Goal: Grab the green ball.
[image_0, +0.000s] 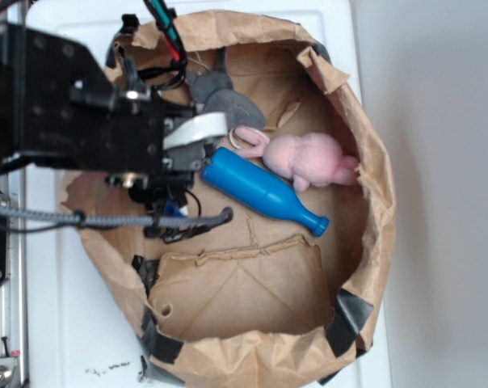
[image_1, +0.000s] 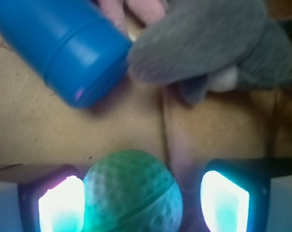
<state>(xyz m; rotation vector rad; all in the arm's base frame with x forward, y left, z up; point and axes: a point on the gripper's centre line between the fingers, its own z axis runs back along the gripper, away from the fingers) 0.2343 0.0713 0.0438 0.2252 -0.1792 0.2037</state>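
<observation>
In the wrist view the green ball (image_1: 131,193), teal and knobbly with a seam line, lies on the brown paper floor between my fingers. My gripper (image_1: 142,200) is open around it. The left pad (image_1: 61,203) touches or nearly touches the ball. The right pad (image_1: 223,200) stands apart from it with a gap. In the exterior view my gripper (image_0: 173,212) is low inside the paper bag at the left, and the arm hides the ball.
A blue bottle-shaped toy (image_0: 260,190) (image_1: 64,48) lies just beyond the ball. A grey plush (image_0: 220,97) (image_1: 209,43) and a pink plush (image_0: 309,159) lie farther in. The crumpled paper bag wall (image_0: 373,202) rings everything, with a folded flap (image_0: 244,291) in front.
</observation>
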